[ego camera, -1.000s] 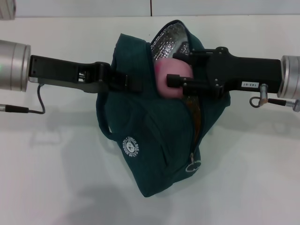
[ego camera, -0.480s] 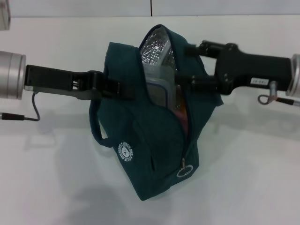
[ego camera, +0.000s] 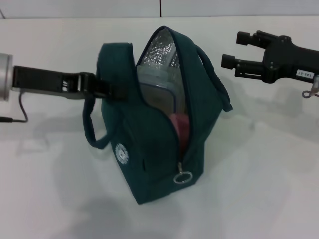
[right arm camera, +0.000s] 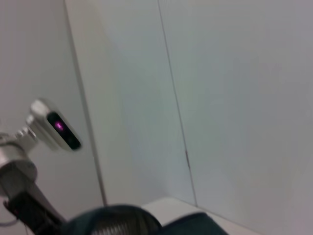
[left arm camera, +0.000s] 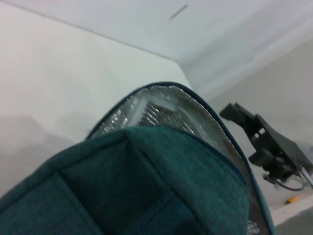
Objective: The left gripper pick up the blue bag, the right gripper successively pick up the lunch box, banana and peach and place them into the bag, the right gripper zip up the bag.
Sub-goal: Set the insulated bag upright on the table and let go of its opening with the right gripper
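A: Left tool clamps the dark teal fabric bag upright on the white counter, mouth held open.

B: Right tool spread, empty, beside it; pink peach inside, likely zipping next.

One blue bag, one lunch box, one peach

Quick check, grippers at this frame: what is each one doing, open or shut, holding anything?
Left gripper: shut on the blue bag, holding its side up.
Right gripper: open, empty, off to the bag's right side.
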